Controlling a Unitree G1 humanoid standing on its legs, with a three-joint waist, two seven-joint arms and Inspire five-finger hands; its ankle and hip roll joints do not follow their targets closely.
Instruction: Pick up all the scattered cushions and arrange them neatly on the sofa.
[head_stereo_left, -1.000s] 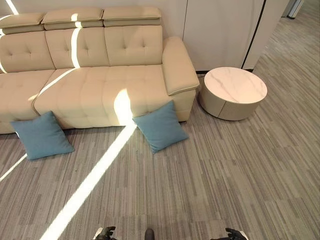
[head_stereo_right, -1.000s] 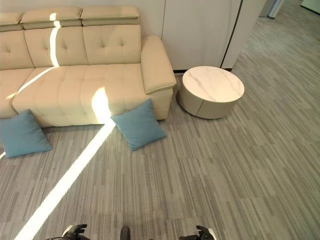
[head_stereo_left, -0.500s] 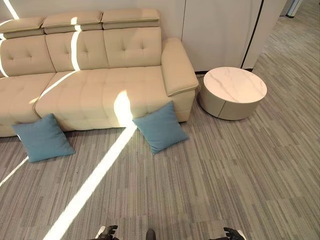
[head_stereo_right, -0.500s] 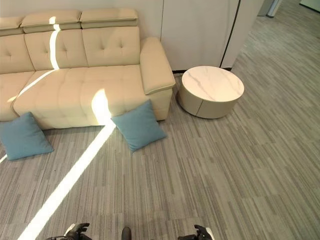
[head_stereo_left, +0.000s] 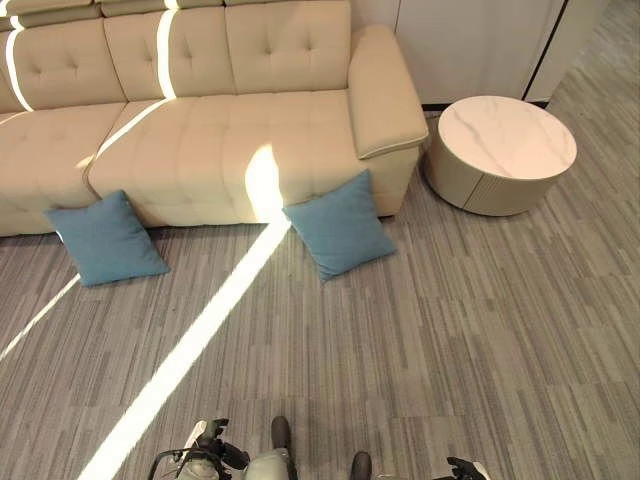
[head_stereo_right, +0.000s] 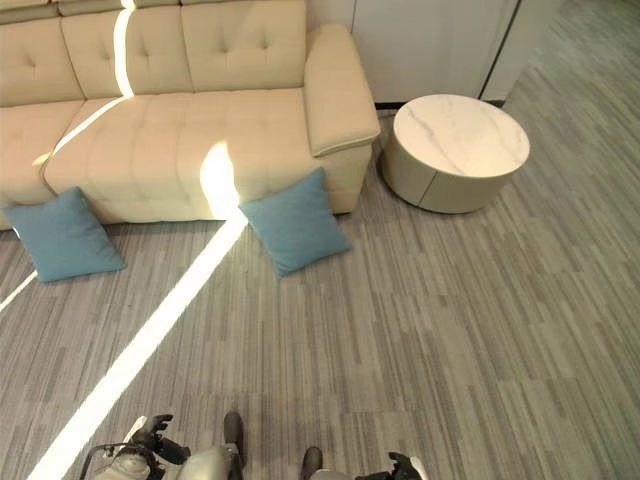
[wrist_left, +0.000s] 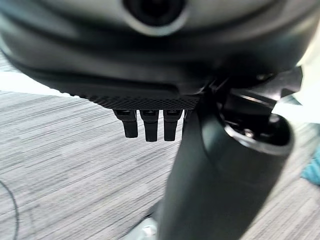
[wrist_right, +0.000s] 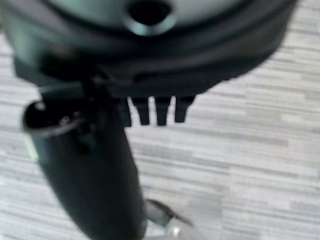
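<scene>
Left eye view: 2 soft, light blue cushions (head_stereo_left: 340, 223) (head_stereo_left: 106, 238) lean on the floor against the sofa's (head_stereo_left: 200, 150) front edge, best pinched by a corner; left hand (wrist_left: 145, 122) and right hand (wrist_right: 155, 110) hang released, empty.

Two square teal-blue fabric cushions on the grey striped carpet. Left cushion (head_stereo_left: 106, 240): leans against the front base of the cream tufted leather sofa (head_stereo_left: 200, 150), near its left seat. Right cushion (head_stereo_left: 339, 224): also propped against the sofa front, below the right armrest, turned slightly, beside a sunlit stripe. Sofa seats bare of cushions.
</scene>
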